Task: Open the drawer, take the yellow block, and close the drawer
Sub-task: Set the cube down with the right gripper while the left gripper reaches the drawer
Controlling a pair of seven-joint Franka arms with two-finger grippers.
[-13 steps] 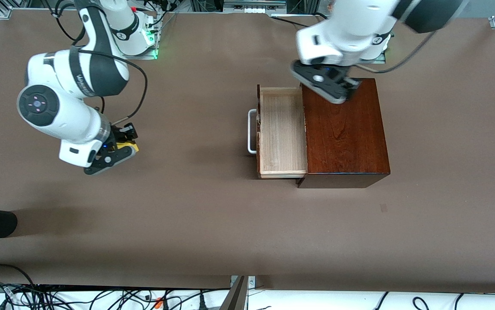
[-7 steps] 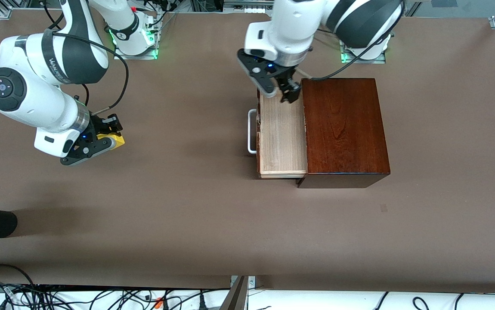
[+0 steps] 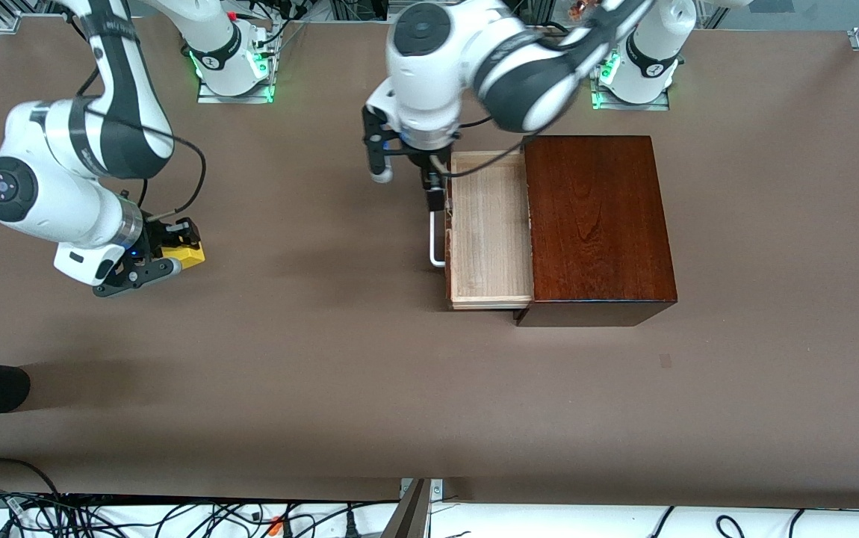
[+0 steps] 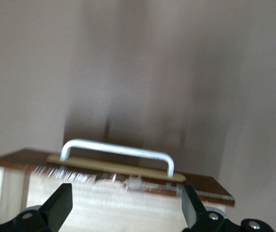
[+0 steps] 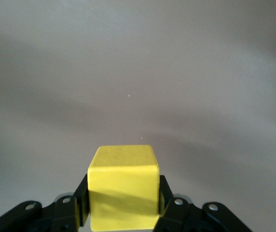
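Left gripper is hanging with its jaws spread wide and nothing between them, over the table just off the drawer front, at the handle's end nearest the robot bases. In the left wrist view its fingertips look about as far apart as the white handle is long and are well short of it, not touching it.

Right gripper is sitting well apart from the drawer, toward the right arm's end of the table, clamped on the yellow block. Right wrist view is showing the yellow block pinched squarely between both fingers, bare table underneath. It's being held well above the table.

Drawer is standing pulled out of the wooden box, pale interior exposed and nothing in it. So you're looking at open done, block out, closing left.

What the next move is turning on:
- The drawer slides along the line from the handle toward the box. The left gripper is already on the handle side, so the push direction is from the gripper straight into the drawer front.
- The handle's long axis is running across that push line, parallel to the drawer front.
- The gripper is sitting off-centre, near one end of the handle. Pushing there is likely risking a skewed, binding drawer; I'd be centring on the front first.
- The left arm is far nearer the drawer; the right arm is busy holding the block.
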